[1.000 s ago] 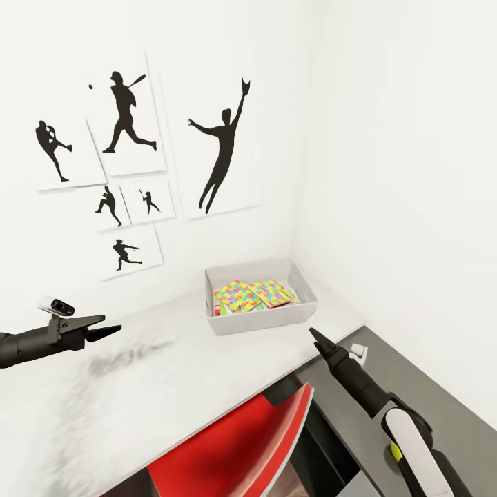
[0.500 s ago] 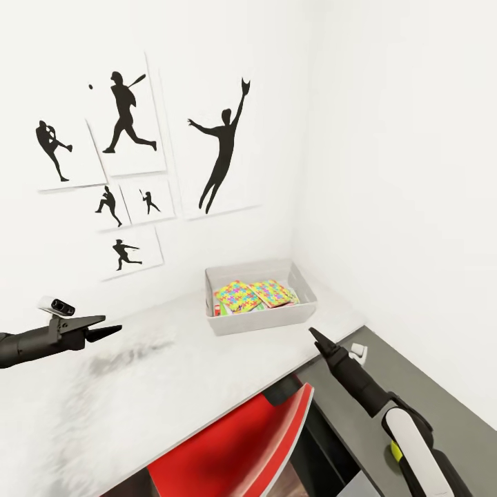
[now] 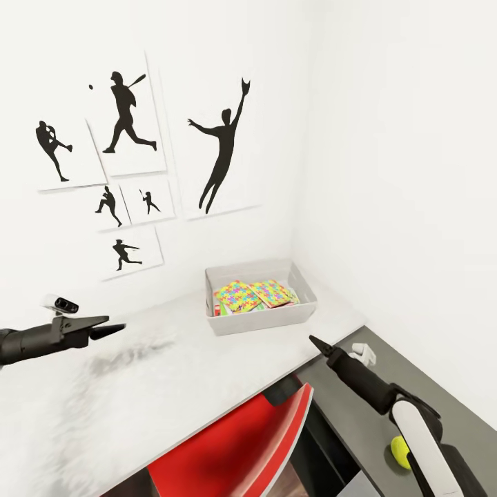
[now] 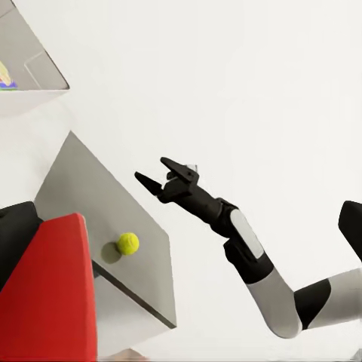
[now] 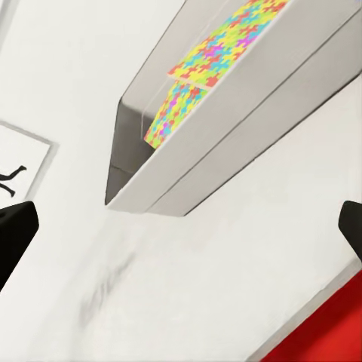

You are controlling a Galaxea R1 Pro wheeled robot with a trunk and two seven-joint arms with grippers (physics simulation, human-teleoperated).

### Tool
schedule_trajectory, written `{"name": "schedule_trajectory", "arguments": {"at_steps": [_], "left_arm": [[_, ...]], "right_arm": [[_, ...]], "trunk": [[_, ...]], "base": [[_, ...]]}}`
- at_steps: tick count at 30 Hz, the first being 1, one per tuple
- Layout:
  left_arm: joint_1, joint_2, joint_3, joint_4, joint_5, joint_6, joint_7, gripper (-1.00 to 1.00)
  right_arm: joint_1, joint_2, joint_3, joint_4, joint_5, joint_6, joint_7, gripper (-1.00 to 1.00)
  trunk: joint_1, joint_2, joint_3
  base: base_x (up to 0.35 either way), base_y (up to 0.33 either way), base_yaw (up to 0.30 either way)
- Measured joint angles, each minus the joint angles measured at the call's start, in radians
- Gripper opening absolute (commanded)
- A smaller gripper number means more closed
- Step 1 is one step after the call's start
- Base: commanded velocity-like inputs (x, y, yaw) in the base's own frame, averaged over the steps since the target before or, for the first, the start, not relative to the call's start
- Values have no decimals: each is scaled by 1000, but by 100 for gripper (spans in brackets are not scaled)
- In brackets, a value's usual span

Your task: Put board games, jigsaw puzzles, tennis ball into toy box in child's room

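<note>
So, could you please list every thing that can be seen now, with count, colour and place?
toy box: one, light grey, on the pale table near the corner of the walls.
jigsaw puzzles: two, multicolour, lying inside the toy box.
tennis ball: one, yellow-green, on the lower dark grey section, outside the toy box.
table: one, pale grey-white, along the wall.
pictures: six, black silhouettes on white, on the wall above the table.
chair: one, red, below the table edge.
left end effector: one, black, above the table, empty.
right end effector: one, black, open per the left wrist view, empty.
</note>
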Motion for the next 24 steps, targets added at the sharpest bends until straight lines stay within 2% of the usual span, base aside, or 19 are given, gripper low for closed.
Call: {"name": "schedule_trajectory", "arguments": {"at_steps": [2,4,6,9,13,24], "left_arm": [[0,0,-28,-9,0,0,0,100],[0,1,-54,-14,-1,0,0,100],[0,1,-63,-18,-1,0,0,100],[0,1,-72,-23,0,0,0,100],[0,1,-75,-27,0,0,0,100],[0,7,-72,-31,1,0,0,100]], "right_arm": [[0,0,-8,-4,0,6,-4,100],[0,0,-34,-6,-2,14,-6,100],[0,-1,-53,-6,-4,21,-7,100],[0,-2,-73,-5,-4,33,-7,100],[0,-3,-76,-4,-3,36,-6,100],[0,1,-77,-11,0,33,-11,100]], "trunk": [[0,0,0],[0,0,-1],[0,0,-3],[0,0,-6],[0,0,-10],[0,0,-12]], "base": [[0,0,-45],[0,0,-133],[0,0,-175],[0,0,-210],[0,0,-197],[0,0,-26]]}}
